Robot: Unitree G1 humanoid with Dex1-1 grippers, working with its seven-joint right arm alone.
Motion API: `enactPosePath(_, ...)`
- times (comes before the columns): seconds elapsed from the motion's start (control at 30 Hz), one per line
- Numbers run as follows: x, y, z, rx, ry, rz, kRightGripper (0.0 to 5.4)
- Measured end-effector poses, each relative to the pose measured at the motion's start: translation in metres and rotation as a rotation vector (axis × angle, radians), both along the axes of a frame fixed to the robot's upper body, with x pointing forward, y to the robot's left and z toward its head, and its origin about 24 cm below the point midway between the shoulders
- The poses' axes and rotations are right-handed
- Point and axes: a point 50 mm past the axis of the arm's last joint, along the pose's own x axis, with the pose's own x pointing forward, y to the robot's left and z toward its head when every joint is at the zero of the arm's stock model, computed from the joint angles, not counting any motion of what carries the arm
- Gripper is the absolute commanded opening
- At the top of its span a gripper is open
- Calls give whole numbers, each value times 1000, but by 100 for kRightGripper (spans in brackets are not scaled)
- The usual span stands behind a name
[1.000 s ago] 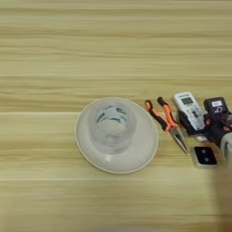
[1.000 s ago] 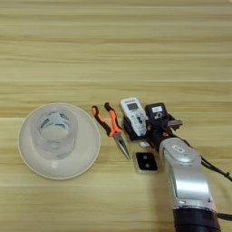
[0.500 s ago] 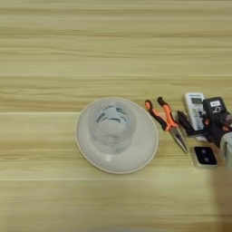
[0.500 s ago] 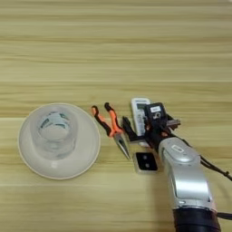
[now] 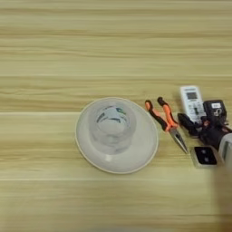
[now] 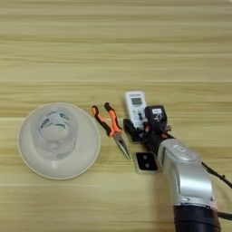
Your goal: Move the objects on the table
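The slim white remote (image 6: 136,105) lies right of centre on the wood table (image 6: 113,50). Its near end sits between the two black fingers of my right gripper (image 6: 143,124), which is closing on the remote; one finger (image 6: 130,131) is at its left, the other (image 6: 156,115) at its right. The orange-and-black pliers (image 6: 112,128) lie just left of the gripper, tip pointing toward me, apart from the fingers. The roll of clear tape lies further left on a white plate (image 5: 89,153).
A small square black-and-white object (image 6: 146,162) lies just in front of the gripper, beside the pliers' tip. My silver forearm (image 6: 188,181) comes in from the bottom right. Bare wood stretches across the far half of the table.
The remote has turned from slanted to nearly straight and shifted slightly away from me and right, with the gripper now covering more of its near end. Tape, plate and pliers have stayed put.
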Motion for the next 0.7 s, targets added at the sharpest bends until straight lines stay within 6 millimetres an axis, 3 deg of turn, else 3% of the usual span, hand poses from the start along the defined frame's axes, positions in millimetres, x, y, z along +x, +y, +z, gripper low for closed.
enactPosePath(0.7, -1, 1, 1, 16, 4, 1, 289)
